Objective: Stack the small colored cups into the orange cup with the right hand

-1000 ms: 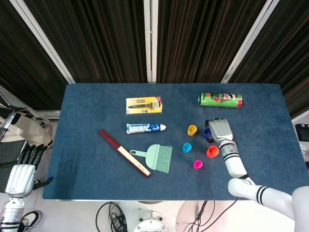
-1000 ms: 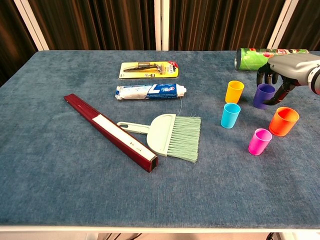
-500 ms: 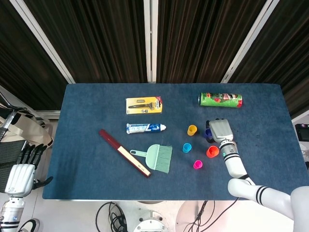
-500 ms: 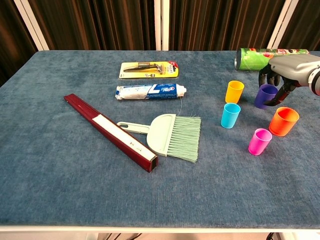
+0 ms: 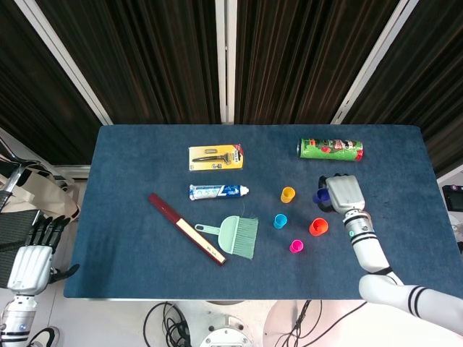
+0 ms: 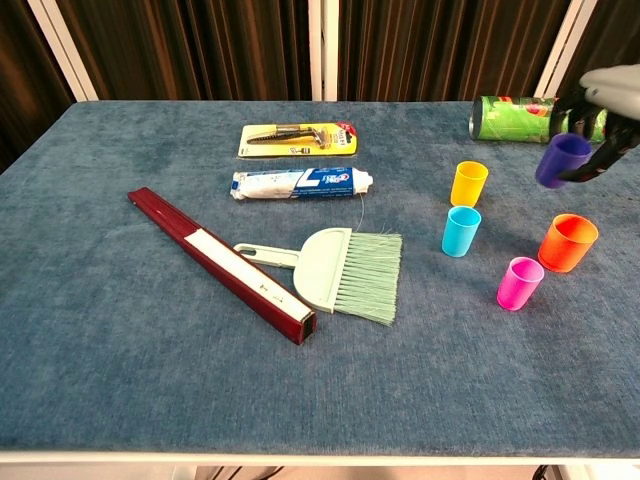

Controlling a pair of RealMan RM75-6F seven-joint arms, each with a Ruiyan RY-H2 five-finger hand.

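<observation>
Right robot hand [image 6: 608,110] pinches the purple cup [image 6: 560,160], raised off the surface near its right edge, likely to drop it into the orange cup [image 6: 567,242] standing upright just below.

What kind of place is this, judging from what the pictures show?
Probably a robot test room or lab, not a home. A table covered in blue cloth stands before dark curtains, cables lie on the floor below it, and unrelated household things such as a toothpaste tube and a hand brush are laid out on it.
</observation>
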